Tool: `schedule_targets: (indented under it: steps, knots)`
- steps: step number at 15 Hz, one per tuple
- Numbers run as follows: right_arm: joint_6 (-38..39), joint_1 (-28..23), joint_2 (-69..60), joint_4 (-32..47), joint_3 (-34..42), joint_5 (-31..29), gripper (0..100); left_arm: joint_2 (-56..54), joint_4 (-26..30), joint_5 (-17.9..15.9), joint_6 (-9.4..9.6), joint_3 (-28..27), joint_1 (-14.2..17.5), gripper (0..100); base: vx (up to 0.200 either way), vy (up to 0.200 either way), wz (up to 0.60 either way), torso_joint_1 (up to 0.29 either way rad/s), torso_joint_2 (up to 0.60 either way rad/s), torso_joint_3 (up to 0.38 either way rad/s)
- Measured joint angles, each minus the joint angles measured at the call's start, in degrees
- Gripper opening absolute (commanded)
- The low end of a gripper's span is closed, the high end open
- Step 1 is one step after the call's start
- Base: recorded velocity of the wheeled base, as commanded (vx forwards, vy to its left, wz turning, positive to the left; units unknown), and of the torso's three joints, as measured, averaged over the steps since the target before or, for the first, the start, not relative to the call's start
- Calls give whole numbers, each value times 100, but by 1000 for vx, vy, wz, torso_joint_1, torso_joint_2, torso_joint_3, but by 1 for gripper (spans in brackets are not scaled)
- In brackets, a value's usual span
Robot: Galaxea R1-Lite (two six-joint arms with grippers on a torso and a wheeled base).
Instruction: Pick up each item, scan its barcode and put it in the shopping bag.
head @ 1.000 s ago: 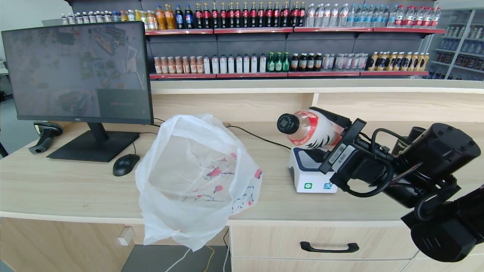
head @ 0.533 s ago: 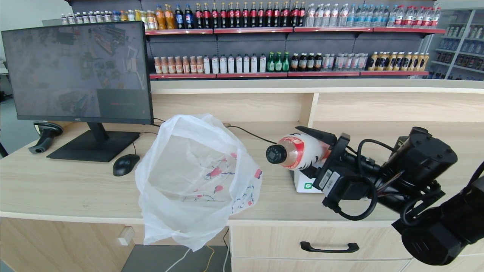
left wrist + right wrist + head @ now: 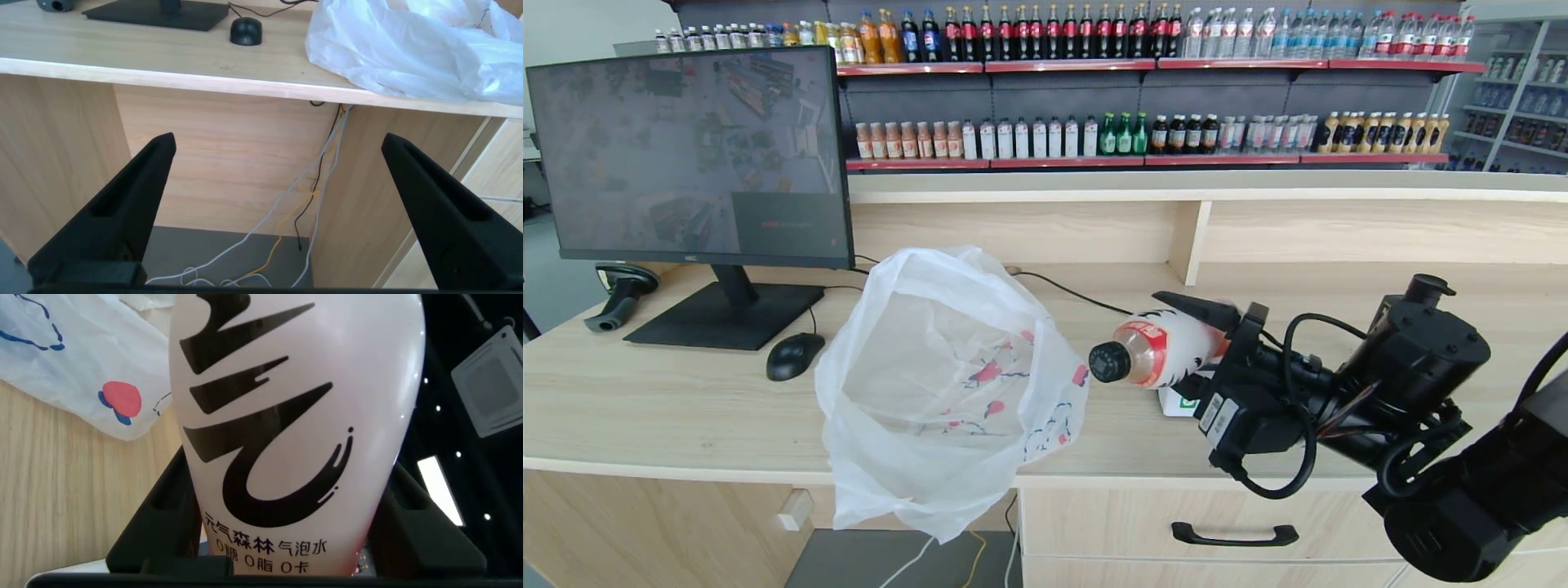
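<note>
Lying sideways, the bottle (image 3: 1150,354) sits clamped in the right tool (image 3: 1176,345) (cap toward the shopping bag (image 3: 947,384)).

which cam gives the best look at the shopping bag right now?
Head view: the whole shopping bag is in frame, sitting on the counter and hanging over its front edge. The left wrist view catches the part at the counter edge. The right wrist view has a printed corner beside the bottle.
</note>
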Motion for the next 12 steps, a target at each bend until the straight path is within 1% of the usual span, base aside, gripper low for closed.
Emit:
schedule_targets:
  steps: [12]
  knots:
    - [-126,63,59,2,50,-7,0,0,-11,0,2,0,0,100,0,0,0,0,0,0]
